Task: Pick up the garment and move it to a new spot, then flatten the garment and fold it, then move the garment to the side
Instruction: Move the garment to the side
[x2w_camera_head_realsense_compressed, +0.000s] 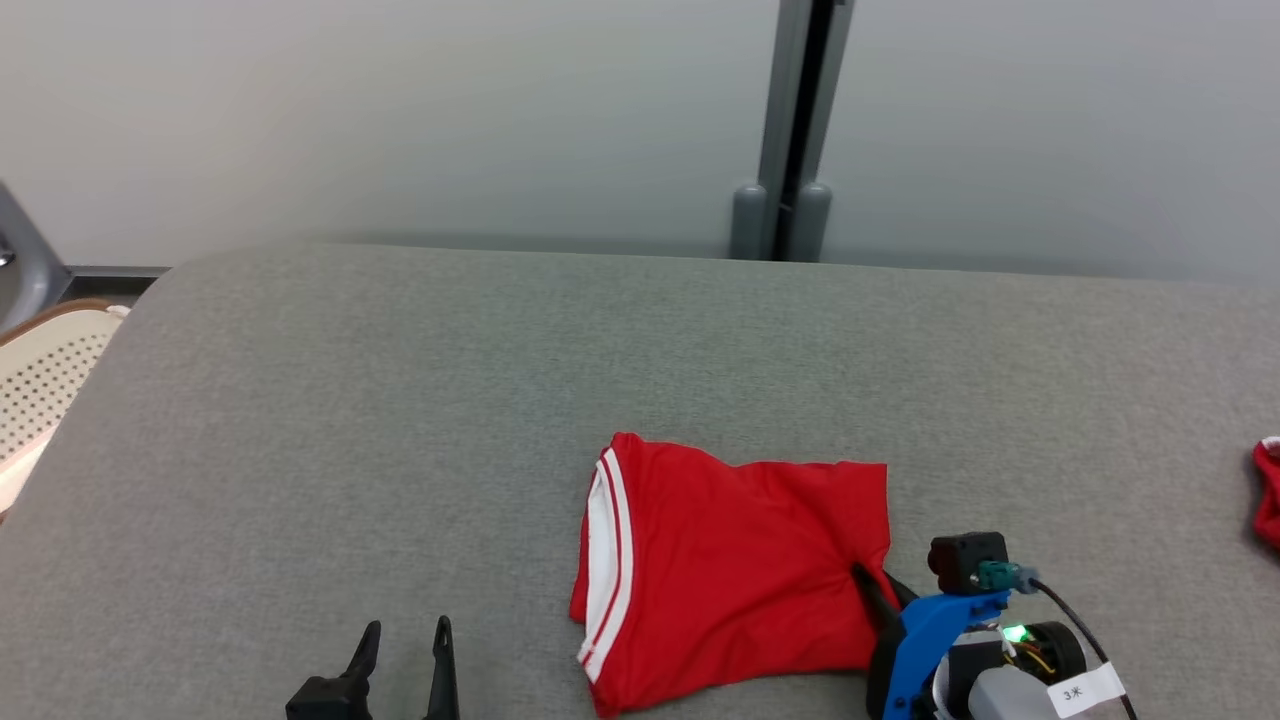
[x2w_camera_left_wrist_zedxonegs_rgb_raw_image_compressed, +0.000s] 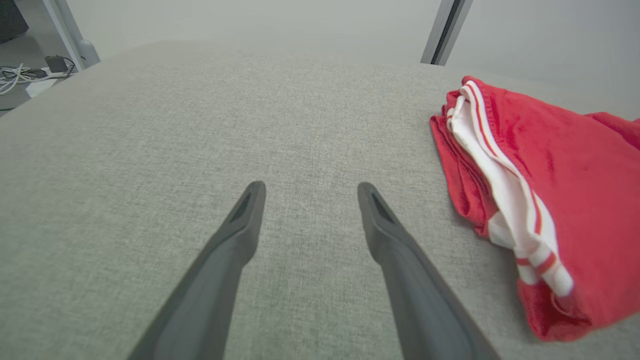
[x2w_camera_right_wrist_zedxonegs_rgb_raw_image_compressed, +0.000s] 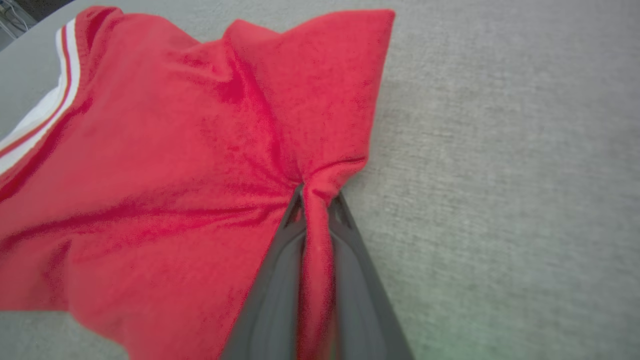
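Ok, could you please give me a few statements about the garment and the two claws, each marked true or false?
1. The right claw is shut on a pinch of the garment. True.
2. The left claw grips the garment. False: it is open over bare table, with the garment off to one side of it.
3. The garment is blue. False: it is red with white stripes.
4. The garment lies on the table. True.
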